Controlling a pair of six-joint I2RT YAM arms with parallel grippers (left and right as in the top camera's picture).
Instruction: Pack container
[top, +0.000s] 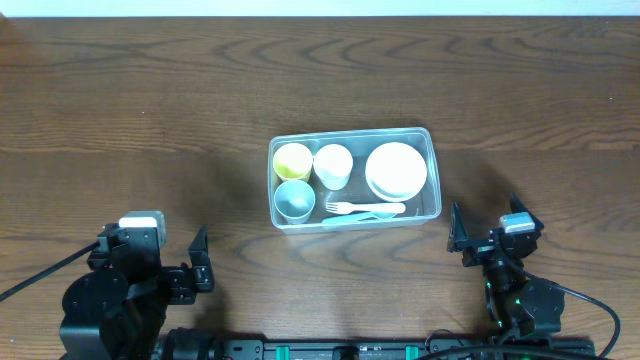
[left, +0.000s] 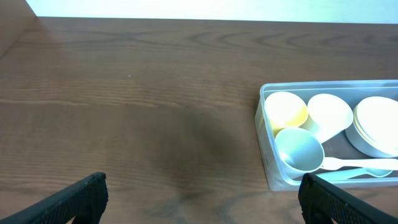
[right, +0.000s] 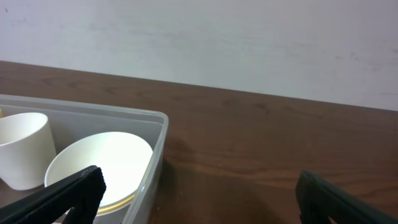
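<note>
The clear plastic container (top: 434, 168) sits mid-table. Inside are a yellow cup (top: 292, 160), a white cup (top: 333, 165), a light blue cup (top: 295, 199), stacked white bowls (top: 396, 170) and a white fork and a light blue spoon (top: 366, 210). My left gripper (top: 200, 262) is open and empty near the front left, apart from the container. My right gripper (top: 457, 235) is open and empty just right of the container's front right corner. The left wrist view shows the container (left: 267, 165) ahead to the right of the left gripper (left: 202, 202); the right wrist view shows its corner (right: 158, 146), the bowls (right: 99, 165) and the right gripper (right: 199, 199).
The brown wooden table (top: 130, 130) ends at a pale wall edge at the back (top: 320, 6). The arm bases stand at the front left (top: 105, 300) and front right (top: 520, 295).
</note>
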